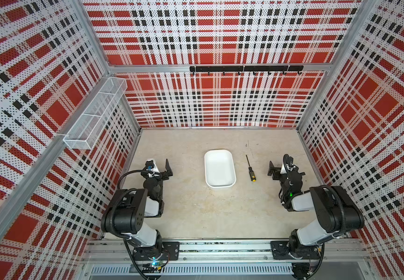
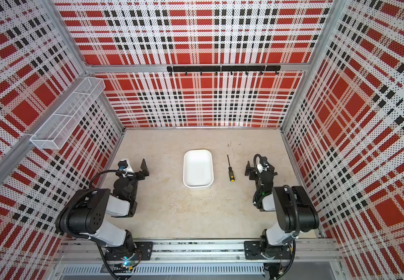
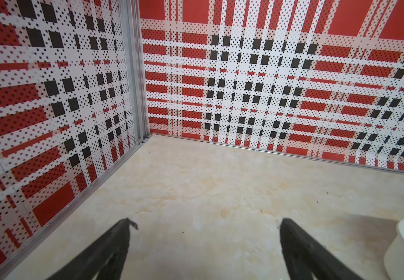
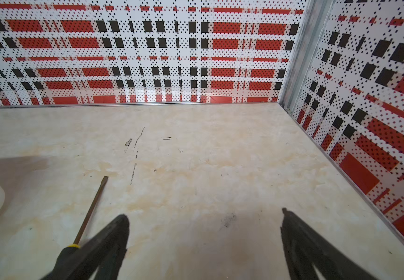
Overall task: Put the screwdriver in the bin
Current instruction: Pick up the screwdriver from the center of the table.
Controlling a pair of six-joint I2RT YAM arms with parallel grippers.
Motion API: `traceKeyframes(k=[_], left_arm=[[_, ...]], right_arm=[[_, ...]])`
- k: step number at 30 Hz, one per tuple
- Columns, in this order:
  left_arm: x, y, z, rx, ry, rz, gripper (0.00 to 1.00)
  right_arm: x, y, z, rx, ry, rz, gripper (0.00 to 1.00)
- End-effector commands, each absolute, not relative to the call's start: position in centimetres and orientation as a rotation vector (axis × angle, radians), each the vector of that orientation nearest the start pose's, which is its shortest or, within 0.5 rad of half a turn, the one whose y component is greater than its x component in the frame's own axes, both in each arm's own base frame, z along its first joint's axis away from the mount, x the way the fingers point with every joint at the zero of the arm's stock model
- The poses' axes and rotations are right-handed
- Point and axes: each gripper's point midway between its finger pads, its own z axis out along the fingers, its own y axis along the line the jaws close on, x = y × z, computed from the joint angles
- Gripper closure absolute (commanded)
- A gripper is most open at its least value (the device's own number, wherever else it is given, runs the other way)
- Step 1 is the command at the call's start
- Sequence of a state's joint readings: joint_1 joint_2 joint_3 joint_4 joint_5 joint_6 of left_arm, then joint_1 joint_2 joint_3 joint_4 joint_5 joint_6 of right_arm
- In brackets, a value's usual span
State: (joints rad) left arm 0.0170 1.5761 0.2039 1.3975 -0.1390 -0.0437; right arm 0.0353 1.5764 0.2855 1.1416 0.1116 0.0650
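Presently the room is a booth closed on three sides by perforated panels (image 1: 220, 104) printed in red, white and black plaid, held in aluminium framing (image 1: 147, 69). A white wire mesh basket (image 1: 94, 114) hangs on the left wall's rail. A black hook rail (image 1: 245, 68) is fixed to the crossbar on the back wall.

The surface (image 1: 196, 213) is beige and marbled, with faint orange-brown staining. Dark scuff marks (image 4: 136, 145) sit toward its back right part. Metal trim runs where it meets the walls. Both arms are based on a track (image 1: 220, 249) along the front edge.

In both top views the bin (image 1: 219, 168) stands near the middle of the surface, its long sides running front to back. The screwdriver (image 1: 250, 169) lies flat on the surface just to the right of the bin, apart from it, between the bin and the right arm. Its shaft points toward the back wall and its yellow-orange butt toward the track.

The left pincer (image 3: 205, 221) is spread wide above bare surface near the left wall, with nothing between its jaws. The right pincer (image 4: 204, 215) is likewise spread wide and holds nothing. In the right wrist view the screwdriver's shaft lies just outside one finger (image 4: 104, 244), which hides part of the handle. Whether they touch cannot be told.
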Motion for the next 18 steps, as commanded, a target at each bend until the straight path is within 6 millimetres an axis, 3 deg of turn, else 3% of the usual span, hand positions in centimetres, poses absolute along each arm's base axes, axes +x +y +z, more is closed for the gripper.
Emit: traceKeyframes(k=[1,10,14,18], left_arm=[[37.2,3.1,15.9,-0.153,1.527,0.097,0.02],[38.2,2.3,17.3,-0.082,1.551,0.024,0.02],[40.2,0.6,18.8,0.005,1.627,-0.068,0.02],[40.5,-1.1,20.9,-0.006,1.596,-0.25,0.02]], right_arm=[[39.1,-0.7,12.8,0.108,1.698,-0.024,0.0],[39.0,-0.6,13.0,0.104,1.686,-0.017,0.0],[38.8,-0.8,13.8,0.11,1.678,-0.026,0.0],[39.1,-1.0,15.4,0.122,1.714,-0.039,0.0]])
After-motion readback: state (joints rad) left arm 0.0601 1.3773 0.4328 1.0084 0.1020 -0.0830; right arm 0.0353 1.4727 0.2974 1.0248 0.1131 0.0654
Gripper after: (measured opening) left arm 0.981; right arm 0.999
